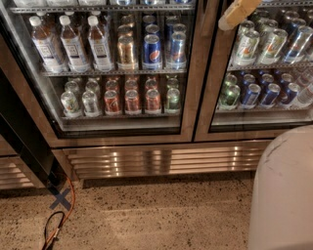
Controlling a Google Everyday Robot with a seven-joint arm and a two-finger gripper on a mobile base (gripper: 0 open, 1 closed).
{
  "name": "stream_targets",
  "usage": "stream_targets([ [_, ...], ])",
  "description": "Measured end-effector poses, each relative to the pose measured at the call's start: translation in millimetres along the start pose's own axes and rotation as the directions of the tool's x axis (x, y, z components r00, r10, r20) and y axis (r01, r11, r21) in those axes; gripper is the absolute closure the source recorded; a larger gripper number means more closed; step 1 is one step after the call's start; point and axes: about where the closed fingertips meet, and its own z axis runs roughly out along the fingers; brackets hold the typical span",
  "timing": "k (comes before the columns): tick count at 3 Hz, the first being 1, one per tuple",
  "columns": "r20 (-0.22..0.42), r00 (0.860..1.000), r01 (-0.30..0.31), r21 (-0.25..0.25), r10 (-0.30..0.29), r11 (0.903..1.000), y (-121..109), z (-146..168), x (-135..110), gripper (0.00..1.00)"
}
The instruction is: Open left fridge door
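We are holding our gripper [238, 13] at the upper right of the frame, its tan tip slanting down toward the left and the rest cut off by the top edge. Our white shell [286, 195], rounded and smooth, is filling the lower right corner.
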Motion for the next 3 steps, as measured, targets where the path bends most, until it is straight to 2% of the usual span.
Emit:
stream_targets([
  [1,-0.049,0.999,0.019,-0.073,-0.022,0.9972,8.8,25.8,1.8,0.0],
  [2,-0.052,0.999,-0.012,-0.115,0.006,0.9933,13.3,44.4,7.4,0.0],
  [3,-0.022,0.997,-0.08,-0.063,0.079,0.9948,5.9,33.6,17.2,0.0],
])
